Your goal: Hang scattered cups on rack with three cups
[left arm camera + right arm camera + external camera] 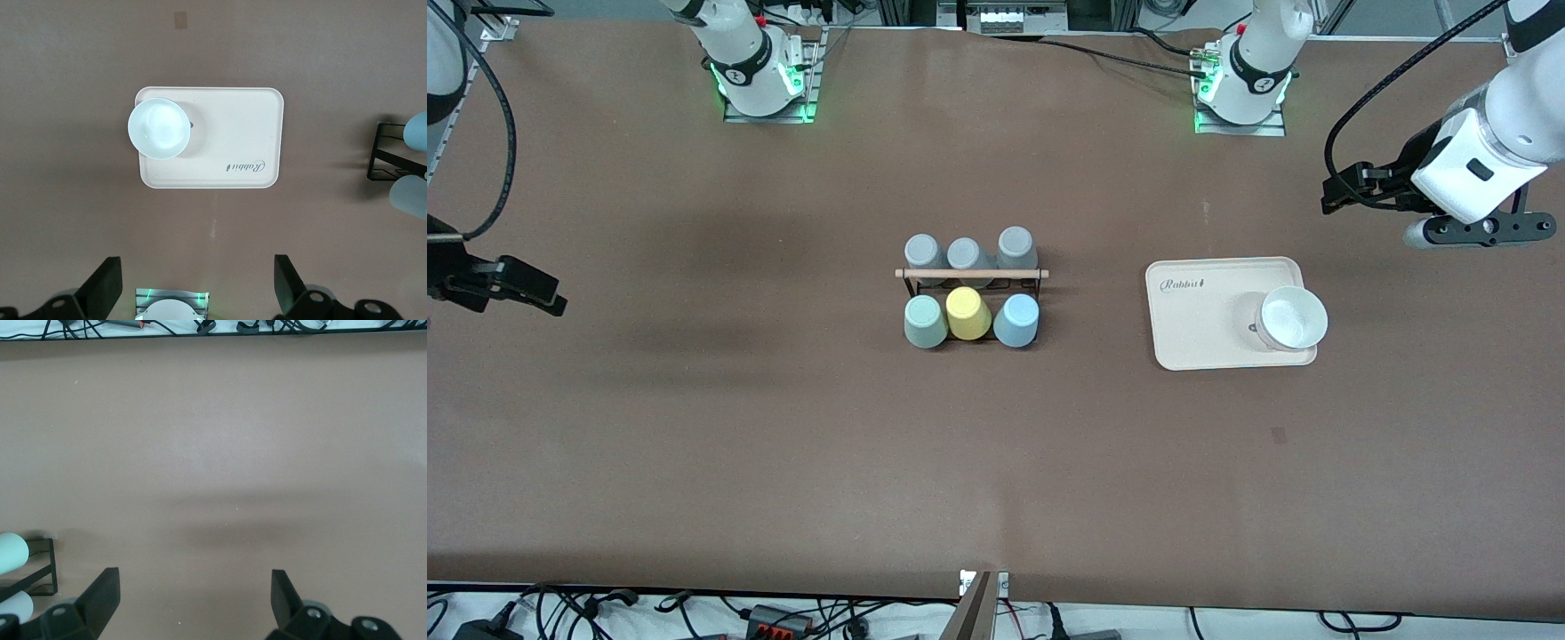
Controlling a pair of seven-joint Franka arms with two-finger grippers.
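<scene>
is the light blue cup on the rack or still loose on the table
On the rack. The light blue cup hangs mouth-down in the rack's nearer row, beside the yellow cup; neither hand touches it.

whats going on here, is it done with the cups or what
Nothing is being handled. All six cups sit on the rack: three grey cups in the row farther from the camera, then mint cup, yellow cup and blue cup. The left gripper and right gripper wait open at the table's ends.
</scene>
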